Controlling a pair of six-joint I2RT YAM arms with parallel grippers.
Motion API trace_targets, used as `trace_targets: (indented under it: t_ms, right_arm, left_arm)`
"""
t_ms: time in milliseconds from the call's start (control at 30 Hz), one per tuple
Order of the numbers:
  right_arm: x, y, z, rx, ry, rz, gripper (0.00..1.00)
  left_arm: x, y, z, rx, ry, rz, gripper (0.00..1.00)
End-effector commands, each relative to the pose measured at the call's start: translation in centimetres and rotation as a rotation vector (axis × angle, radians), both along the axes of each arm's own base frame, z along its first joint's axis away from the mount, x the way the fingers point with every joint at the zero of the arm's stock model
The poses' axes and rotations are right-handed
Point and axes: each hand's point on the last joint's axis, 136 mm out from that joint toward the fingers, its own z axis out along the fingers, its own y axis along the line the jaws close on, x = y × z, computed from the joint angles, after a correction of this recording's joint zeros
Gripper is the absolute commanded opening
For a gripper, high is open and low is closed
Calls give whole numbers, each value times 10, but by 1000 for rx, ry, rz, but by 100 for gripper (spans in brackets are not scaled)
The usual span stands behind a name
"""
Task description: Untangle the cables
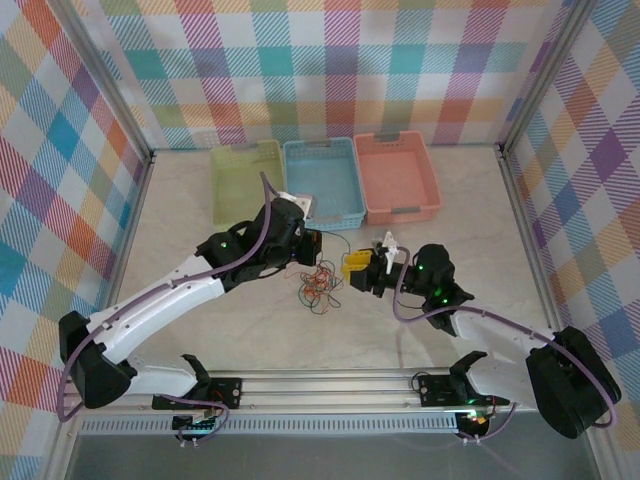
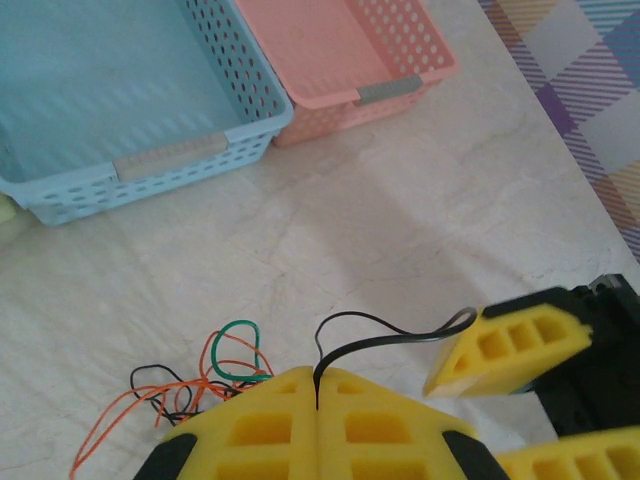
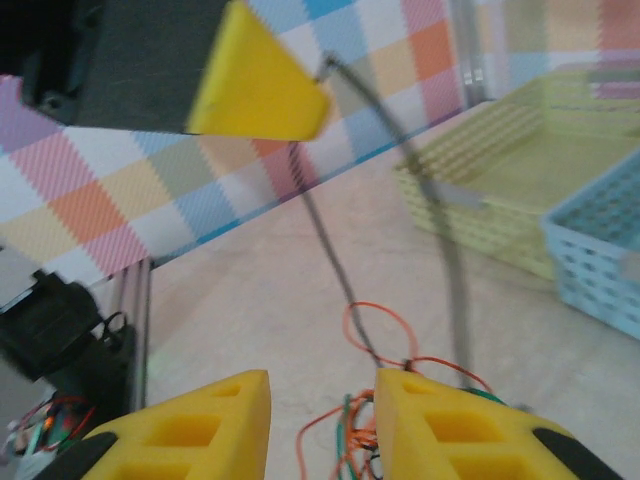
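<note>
A pale marbled worktop carries three perforated plastic baskets in a row at its far side: a yellow-green basket, a blue basket and a salmon-pink basket, each showing a bare floor. The tangle of thin orange, green and black cables lies on the worktop in front of the blue basket. The left gripper has its jaws pressed together on the black cable, which arches across to the right gripper, whose jaws stand partly apart, the cable merely touching one fingertip.
</note>
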Motion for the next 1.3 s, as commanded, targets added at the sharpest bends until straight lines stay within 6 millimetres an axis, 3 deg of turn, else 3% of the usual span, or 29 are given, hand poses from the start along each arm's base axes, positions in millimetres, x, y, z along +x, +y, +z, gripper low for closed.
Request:
trace_targets:
  t_ms: [0,300,533,733,1000,1267]
  right_arm:
    - [-13,12,22,24,-112,103,35]
    - [-7,16,12,-11,-184,48,41]
    - [3,14,7,-25,-200,-16,43]
    - [7,17,1,-41,-194,-24,41]
    - [7,22,-7,-65,-192,-4,33]
    - [9,26,-15,-98,-172,11,31]
  left_arm:
    - [1,-6,15,-52,24,-4,0]
    - [-19,-40,5,-154,159,-118,0]
    - [-35,-54,13,-207,188,-177,0]
    - [-50,-67,32,-264,202,-251,0]
    - [-56,-69,57,-317,185,-269,0]
    - [-52,-58,108,-361,85,-244,0]
